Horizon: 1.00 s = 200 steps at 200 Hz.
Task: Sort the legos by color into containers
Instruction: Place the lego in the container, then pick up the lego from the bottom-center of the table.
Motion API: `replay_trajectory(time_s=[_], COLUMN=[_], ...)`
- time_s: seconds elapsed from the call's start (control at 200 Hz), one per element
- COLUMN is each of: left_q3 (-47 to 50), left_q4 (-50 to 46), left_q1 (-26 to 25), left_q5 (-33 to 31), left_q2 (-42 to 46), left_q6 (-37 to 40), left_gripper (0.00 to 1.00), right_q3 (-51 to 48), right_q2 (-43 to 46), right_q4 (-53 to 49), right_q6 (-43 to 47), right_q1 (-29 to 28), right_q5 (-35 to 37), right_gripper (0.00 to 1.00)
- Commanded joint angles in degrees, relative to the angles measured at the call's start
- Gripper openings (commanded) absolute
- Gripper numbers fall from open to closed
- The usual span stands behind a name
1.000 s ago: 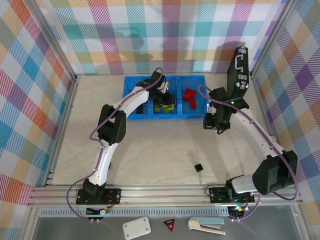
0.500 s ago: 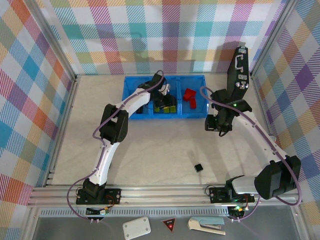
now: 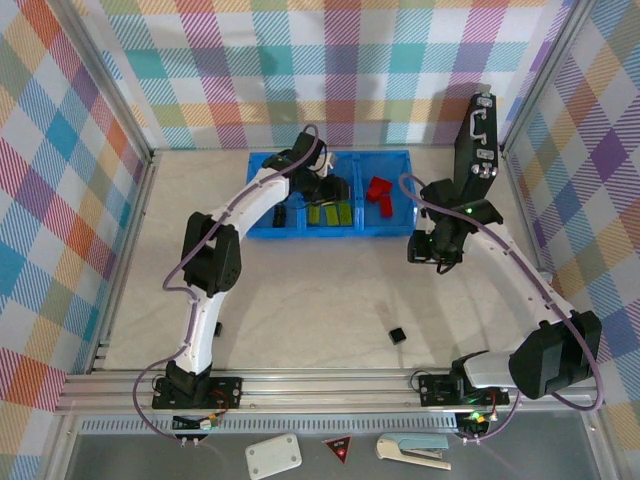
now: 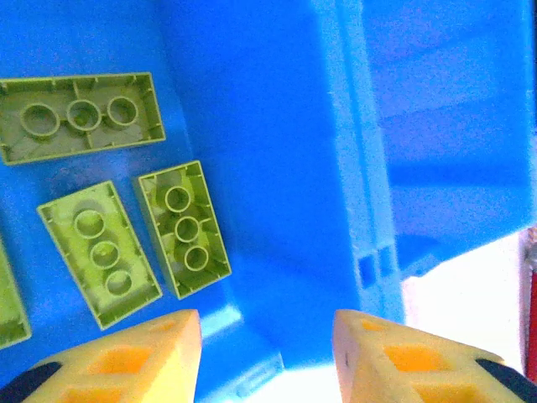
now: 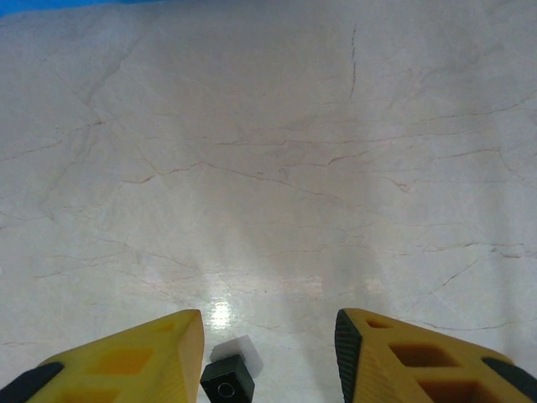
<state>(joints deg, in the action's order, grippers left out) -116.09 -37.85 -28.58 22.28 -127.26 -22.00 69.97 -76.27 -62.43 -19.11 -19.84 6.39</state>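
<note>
Blue tray (image 3: 375, 234) along table's (image 3: 300, 300) far edge: lime-green legos (image 3: 330, 213) in middle compartment, red legos (image 3: 378, 192) in right. Black cube (image 3: 397, 334) toward near edge. Black case (image 3: 480, 150) upright, far right corner. Left gripper (image 4: 267, 336) over green compartment, right gripper (image 5: 268, 323) over bare table: both fingers apart, empty

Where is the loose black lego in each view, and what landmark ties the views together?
Top external: black lego lies on the table, right of centre, nearer than the blue tray.
Right wrist: black lego at the bottom edge, left of centre; blue tray a sliver at top left.
Left wrist: looks into the blue tray at lime-green legos.
Shared landmark: the blue tray.
</note>
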Motion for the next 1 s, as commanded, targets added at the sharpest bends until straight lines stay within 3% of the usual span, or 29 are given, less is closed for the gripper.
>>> replay_trajectory(time_s=[0.0, 0.23, 0.995], left_q3=[3.3, 11.2, 37.8], left_q4=[-3.7, -5.6, -2.2], left_q1=[0.0, 0.2, 7.6], left_q5=[-2.7, -7.1, -10.2], left_q2=[5.0, 12.9, 36.5], left_q6=[1.5, 3.1, 3.7], left_gripper=[0.45, 0.46, 0.47], right_q3=[-1.9, -5.5, -16.3], right_q2=[0.4, 0.7, -5.8], right_q4=[-0.4, 0.0, 3.2], right_q6=[-1.4, -4.1, -15.4], right_q1=[-0.9, -3.9, -22.2], right_q5=[-1.7, -3.0, -3.7], right_gripper=[0.47, 0.47, 0.50])
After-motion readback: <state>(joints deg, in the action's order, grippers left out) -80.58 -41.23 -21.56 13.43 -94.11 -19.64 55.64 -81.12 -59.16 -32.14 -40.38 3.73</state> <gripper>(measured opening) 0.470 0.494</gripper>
